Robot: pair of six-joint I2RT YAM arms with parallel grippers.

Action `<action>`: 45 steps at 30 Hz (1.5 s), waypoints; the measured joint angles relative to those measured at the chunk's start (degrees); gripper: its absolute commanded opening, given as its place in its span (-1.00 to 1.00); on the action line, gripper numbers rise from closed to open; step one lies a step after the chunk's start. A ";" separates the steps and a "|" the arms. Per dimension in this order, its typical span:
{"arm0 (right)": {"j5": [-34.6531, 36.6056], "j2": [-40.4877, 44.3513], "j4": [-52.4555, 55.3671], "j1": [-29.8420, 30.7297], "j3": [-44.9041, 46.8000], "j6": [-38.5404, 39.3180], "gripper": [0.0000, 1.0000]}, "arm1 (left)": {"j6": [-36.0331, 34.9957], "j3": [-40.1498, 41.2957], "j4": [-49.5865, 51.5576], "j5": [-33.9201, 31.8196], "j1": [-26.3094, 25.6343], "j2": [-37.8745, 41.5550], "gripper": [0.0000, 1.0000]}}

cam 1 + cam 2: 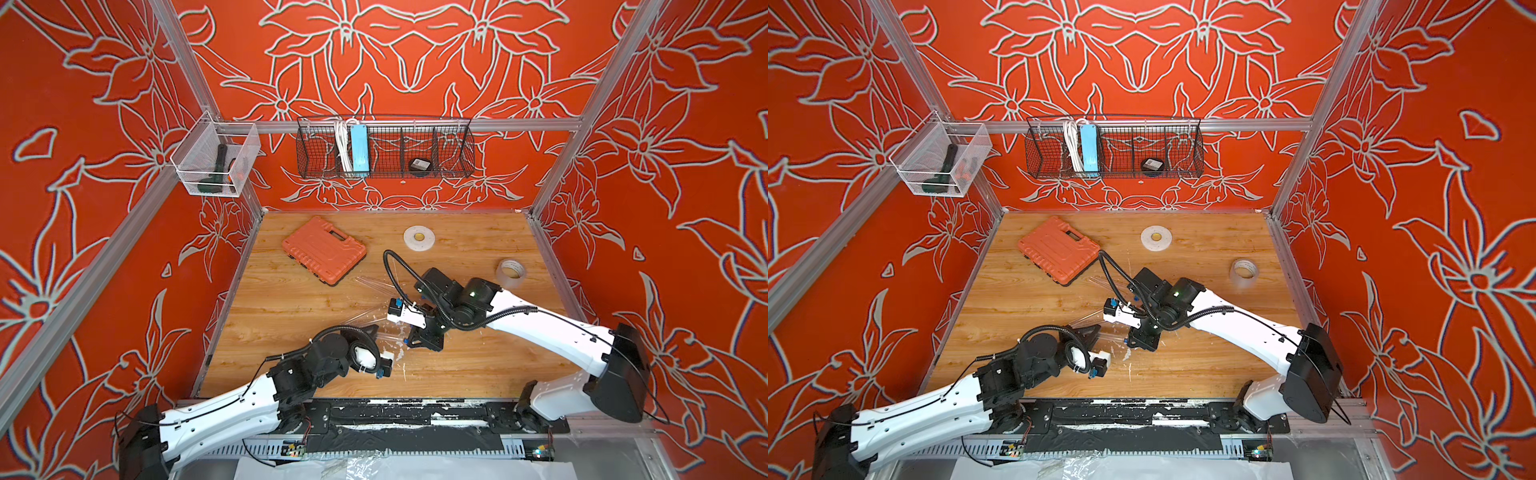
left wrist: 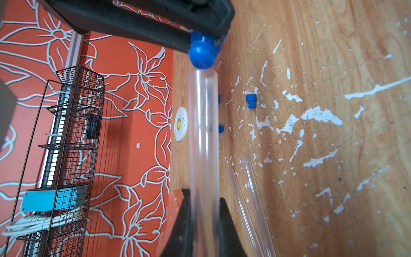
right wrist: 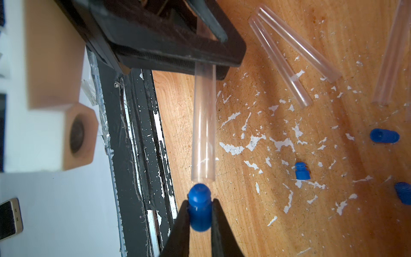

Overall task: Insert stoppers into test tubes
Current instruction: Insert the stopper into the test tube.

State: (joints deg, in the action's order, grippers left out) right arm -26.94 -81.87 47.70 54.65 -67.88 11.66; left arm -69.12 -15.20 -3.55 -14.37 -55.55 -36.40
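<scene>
Orange tool case [image 1: 323,250], white tape roll [image 1: 419,238], clear tape roll [image 1: 511,272] on table [image 1: 478,365]

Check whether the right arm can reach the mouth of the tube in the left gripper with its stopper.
Probably yes: the stopper in the right gripper sits right at the open mouth of the test tube, roughly in line, nothing between them. The left gripper grips the tube farther back.

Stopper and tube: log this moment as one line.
left gripper: shut on test tube | right gripper: shut on stopper | stopper at tube mouth, not yet inserted
</scene>
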 measured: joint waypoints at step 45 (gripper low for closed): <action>-1.20 -13.77 13.70 1.16 -16.85 2.36 -1.00 | -15.58 0.37 0.87 -6.47 -4.09 4.46 -1.00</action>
State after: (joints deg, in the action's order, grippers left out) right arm -28.14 -95.64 61.41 55.81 -84.73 14.02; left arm -84.71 -14.83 -2.68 -20.84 -59.64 -31.94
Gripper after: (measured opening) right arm 0.170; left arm 0.113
